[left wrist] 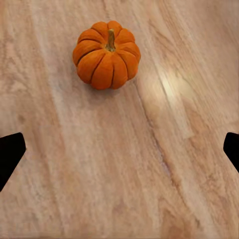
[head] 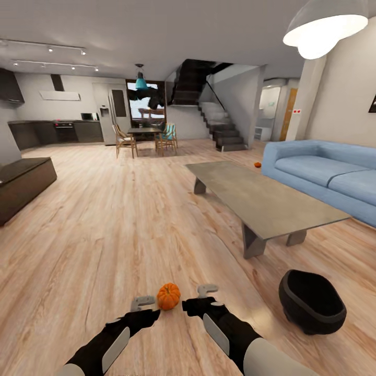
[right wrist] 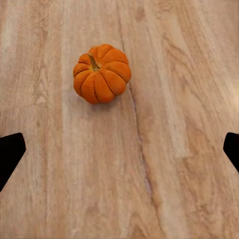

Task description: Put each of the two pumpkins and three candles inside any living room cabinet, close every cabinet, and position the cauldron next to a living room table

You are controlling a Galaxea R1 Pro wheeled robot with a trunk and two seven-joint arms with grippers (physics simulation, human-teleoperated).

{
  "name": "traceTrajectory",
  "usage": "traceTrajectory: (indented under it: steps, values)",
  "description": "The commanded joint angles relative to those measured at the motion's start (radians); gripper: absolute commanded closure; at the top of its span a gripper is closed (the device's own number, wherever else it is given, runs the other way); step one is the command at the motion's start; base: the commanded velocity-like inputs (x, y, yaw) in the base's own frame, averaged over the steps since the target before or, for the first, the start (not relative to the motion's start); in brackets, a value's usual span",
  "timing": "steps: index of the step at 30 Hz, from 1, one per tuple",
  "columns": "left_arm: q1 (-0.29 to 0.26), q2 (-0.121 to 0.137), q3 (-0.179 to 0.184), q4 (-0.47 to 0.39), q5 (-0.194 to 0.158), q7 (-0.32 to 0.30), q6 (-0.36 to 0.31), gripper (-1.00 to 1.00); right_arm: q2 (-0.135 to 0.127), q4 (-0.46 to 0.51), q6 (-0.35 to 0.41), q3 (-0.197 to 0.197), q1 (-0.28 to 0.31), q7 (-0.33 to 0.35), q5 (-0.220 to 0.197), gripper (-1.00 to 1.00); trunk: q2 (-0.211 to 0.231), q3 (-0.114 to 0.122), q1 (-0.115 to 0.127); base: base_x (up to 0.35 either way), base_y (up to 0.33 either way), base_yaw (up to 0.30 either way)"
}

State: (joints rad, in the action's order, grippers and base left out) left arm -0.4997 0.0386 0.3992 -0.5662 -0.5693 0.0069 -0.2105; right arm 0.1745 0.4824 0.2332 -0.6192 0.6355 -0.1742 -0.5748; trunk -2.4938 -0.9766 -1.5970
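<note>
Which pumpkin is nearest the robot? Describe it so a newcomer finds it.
Start at the grey coffee table and come toward the robot over the wood floor. The near pumpkin sits on bare floor between the left gripper and right gripper. The other orange pumpkin lies far off by the blue sofa.

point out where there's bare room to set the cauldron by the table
Bare floor lies between the table and the cauldron, and widely on the table's left toward the cabinet. The gap between table and sofa is tighter, with a second pumpkin at its far end.
</note>
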Motion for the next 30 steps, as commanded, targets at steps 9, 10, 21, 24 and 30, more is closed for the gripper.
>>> traceTrajectory:
  steps: [9, 10, 21, 24, 30]
  values:
    - [0.0, 0.001, 0.004, -0.002, -0.006, 0.001, -0.003, -1.0, 0.0, 0.0, 0.004, -0.005, 0.001, -0.008, -0.007, -1.0, 0.0, -0.001, 0.0, 0.092, 0.281, 0.146]
    - [0.0, 0.001, 0.004, -0.002, -0.006, 0.001, -0.003, -1.0, 0.0, 0.0, 0.004, -0.006, 0.001, -0.008, -0.007, -1.0, 0.0, -0.001, 0.0, 0.139, 0.273, 0.02]
    - [0.0, 0.001, 0.003, -0.001, -0.006, 0.001, -0.004, -1.0, 0.0, 0.004, 0.003, -0.007, 0.001, -0.008, -0.007, -1.0, 0.0, -0.001, 0.0, 0.203, 0.231, 0.004]
    - [0.0, 0.001, 0.003, -0.001, -0.006, 0.001, -0.004, -1.0, 0.0, 0.005, 0.003, -0.007, 0.001, -0.008, -0.007, -1.0, 0.0, -0.001, 0.0, 0.269, 0.137, 0.0]
    - [0.0, 0.001, 0.002, 0.001, -0.007, 0.005, -0.003, -1.0, -0.002, 0.004, 0.003, -0.005, 0.001, -0.008, -0.007, -1.0, 0.0, -0.001, 0.0, 0.315, 0.039, 0.0]
